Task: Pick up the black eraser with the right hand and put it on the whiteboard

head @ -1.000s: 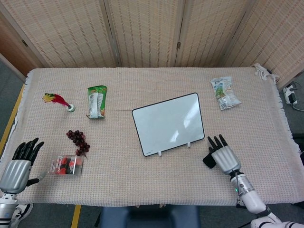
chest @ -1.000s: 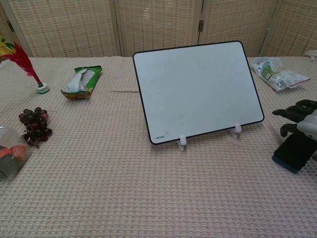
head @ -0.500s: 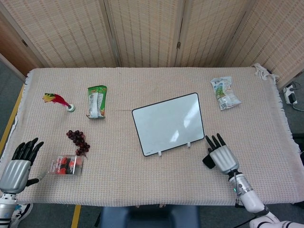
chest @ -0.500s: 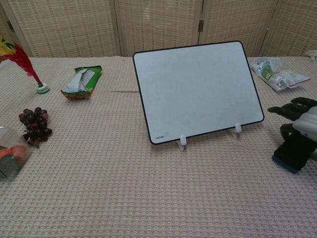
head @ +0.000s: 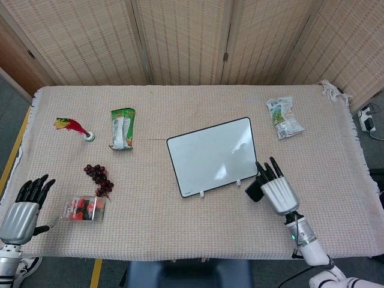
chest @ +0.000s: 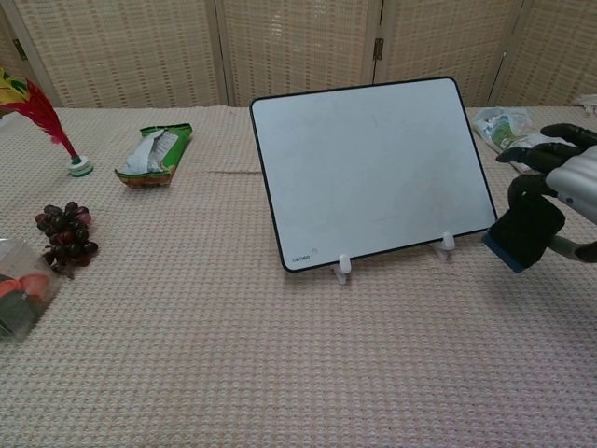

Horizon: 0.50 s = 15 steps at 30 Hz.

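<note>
Meanwhile, at the lower left of the head view, the left hand [head: 23, 207] idles with fingers apart, grasping nothing, well apart from the action. Centre frame, the whiteboard [head: 213, 155] leans tilted on its small white feet. Just right of its lower right corner, the right hand [head: 275, 187] grasps the black eraser [chest: 524, 231], lifted clear of the tablecloth [head: 180, 228], its long axis slanting diagonally. The board lies to the eraser's left, clearly nearer this hand. Fingers cover the eraser's upper part; the chest view crops the wrist.
</note>
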{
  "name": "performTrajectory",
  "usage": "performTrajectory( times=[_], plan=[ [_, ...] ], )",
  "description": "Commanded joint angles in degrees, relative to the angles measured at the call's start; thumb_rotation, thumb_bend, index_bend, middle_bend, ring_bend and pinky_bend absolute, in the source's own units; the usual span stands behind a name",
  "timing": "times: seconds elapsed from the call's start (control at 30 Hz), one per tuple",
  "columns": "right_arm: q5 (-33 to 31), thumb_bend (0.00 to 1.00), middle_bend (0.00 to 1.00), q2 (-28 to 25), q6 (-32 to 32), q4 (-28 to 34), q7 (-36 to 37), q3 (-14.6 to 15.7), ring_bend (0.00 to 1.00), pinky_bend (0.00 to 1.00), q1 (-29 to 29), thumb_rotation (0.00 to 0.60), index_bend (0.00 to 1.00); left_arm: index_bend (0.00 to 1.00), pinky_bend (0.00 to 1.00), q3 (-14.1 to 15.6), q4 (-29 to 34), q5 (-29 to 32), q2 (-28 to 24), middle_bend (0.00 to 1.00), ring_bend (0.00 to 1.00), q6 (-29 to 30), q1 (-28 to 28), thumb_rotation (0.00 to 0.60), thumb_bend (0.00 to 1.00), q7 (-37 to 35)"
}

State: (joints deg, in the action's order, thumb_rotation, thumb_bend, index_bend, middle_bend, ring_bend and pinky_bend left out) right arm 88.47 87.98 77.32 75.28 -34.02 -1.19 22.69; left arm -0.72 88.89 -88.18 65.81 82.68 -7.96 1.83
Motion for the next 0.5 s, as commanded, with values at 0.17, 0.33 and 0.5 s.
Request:
performTrajectory(
  times=[0.17,0.33,0.5],
  plan=[
    [2.91,0.37,0.13,10.1,4.42,-10.13,-1.18,-5.59,0.16,0.0,3.22,0.6,0.69,0.0,0.0,0.12,0.11,-0.12,-0.22,0.0,0.0,-0.22,-0.08,0.6,0.28,-0.55],
    [1.44,0.37,0.13,15.06,2.84,-16.25,-0.67,-8.82,0.16,0.0,6.57,0.6,0.67,0.0,0.0,0.41,0.22,-0.16,-0.44,0.0,0.0,-1.17,-0.42,0.6,0.28,-0.57],
    [0.8,0.37,0.13,18.35,2.07,-20.31,-0.05,-10.57,0.16,0.0,9.22,0.6,0.66,0.0,0.0,0.64,0.54,-0.63,-0.88,0.0,0.0,-0.89,-0.3,0.6,0.28,-1.88]
  ],
)
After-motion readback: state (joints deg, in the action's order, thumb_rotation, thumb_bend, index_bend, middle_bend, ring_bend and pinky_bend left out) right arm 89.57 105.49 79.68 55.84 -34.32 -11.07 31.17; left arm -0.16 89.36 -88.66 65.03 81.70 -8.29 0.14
